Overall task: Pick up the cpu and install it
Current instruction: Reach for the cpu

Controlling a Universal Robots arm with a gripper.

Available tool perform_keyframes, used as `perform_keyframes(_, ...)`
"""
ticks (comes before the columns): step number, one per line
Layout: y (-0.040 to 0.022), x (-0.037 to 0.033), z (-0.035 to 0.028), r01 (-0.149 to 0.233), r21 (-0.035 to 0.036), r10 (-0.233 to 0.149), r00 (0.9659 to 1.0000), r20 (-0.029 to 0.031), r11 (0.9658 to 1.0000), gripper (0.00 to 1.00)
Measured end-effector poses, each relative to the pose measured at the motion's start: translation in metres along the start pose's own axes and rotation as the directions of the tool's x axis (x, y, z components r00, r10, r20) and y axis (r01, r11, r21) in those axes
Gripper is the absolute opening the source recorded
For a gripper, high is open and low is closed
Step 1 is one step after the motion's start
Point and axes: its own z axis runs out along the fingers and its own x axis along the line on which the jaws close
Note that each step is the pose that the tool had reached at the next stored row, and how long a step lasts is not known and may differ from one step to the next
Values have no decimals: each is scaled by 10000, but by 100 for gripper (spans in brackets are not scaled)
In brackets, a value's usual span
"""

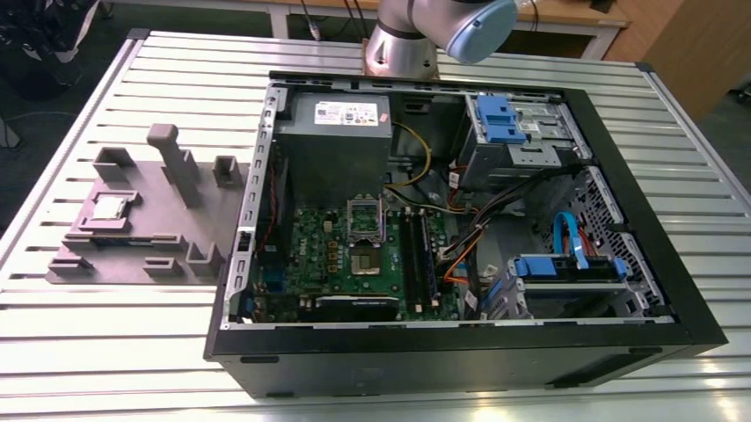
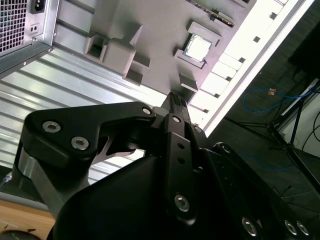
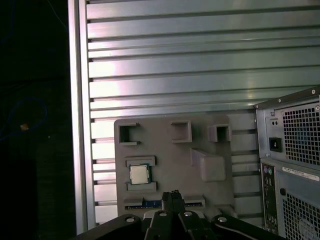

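Observation:
The cpu, a small silver square chip, lies flat in a recess of the grey-mauve tray on the exterior view's left. Both wrist views show it from well above: cpu, cpu. My gripper hangs high over the tray's edge, a little to one side of the chip. Its black fingers are shut together with nothing between them. On the green motherboard inside the open computer case, the socket stands bare with its metal frame raised.
The tray carries several upright blocks, the tallest a post. The case holds a power supply, blue drive brackets and loose cables. Everything rests on a slatted metal table, whose edge runs close beside the tray.

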Motion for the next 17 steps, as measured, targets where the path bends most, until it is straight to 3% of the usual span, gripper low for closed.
perform_keyframes(13,-7,81,11,-2,2,2,10000,-18,10000,11)
perform_keyframes(17,-15,182,13,16,1,-16,10000,-18,10000,11)
